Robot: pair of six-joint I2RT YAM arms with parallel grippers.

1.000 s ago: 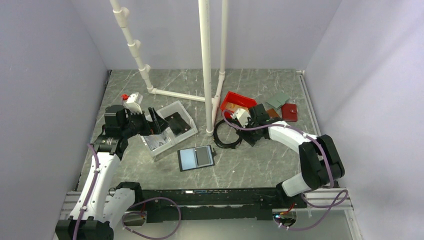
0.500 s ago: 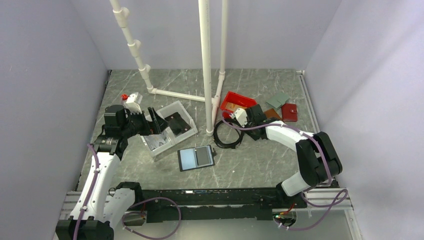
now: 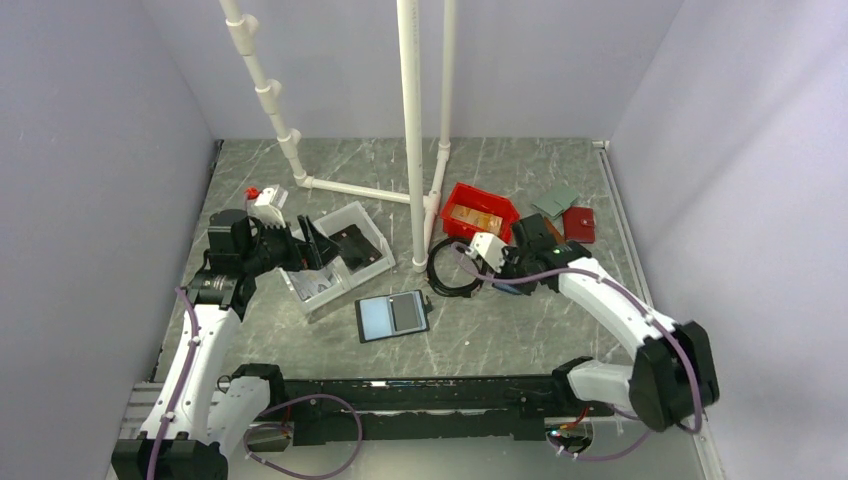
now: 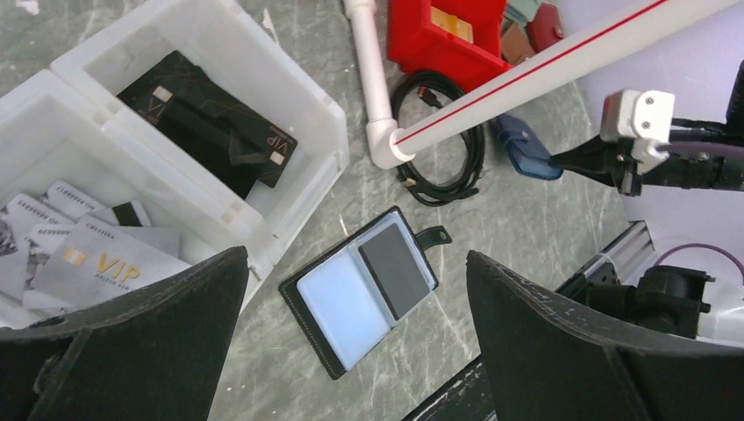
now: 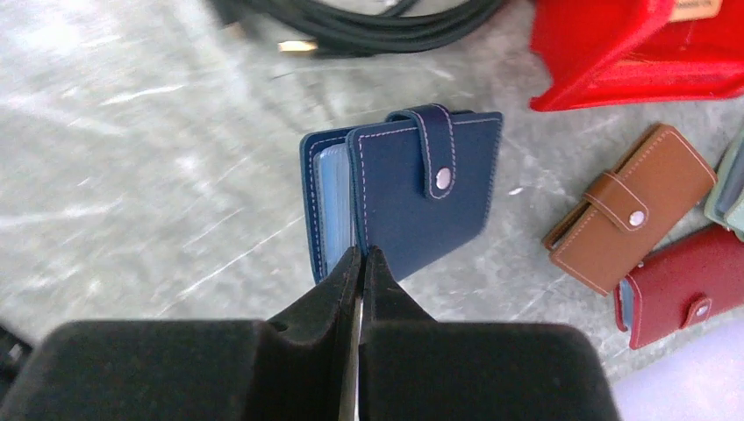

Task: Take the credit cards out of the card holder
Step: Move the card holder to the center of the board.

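Note:
My right gripper (image 5: 361, 256) is shut on the edge of the front cover of the navy-blue card holder (image 5: 425, 189). The holder's snap tab is fastened, and light-blue pockets show at its left side. The credit cards inside it are hidden. In the top view the right gripper (image 3: 510, 268) is in front of the red bin (image 3: 497, 203). In the left wrist view the holder (image 4: 524, 147) shows beside the white pipe. My left gripper (image 3: 305, 250) hangs open over the white bin (image 4: 326, 167), with nothing between its fingers.
A black-edged folio (image 3: 392, 315) lies open in front of the white bin, which holds silver and black VIP cards (image 4: 105, 259). A black cable coil (image 3: 450, 272) lies by the upright white pipe (image 3: 412, 140). Brown (image 5: 632, 206) and dark red (image 5: 680, 298) wallets lie to the right.
The right gripper closed on the navy card holder and pulled it toward the near side, away from the red bin. The left arm has not moved.

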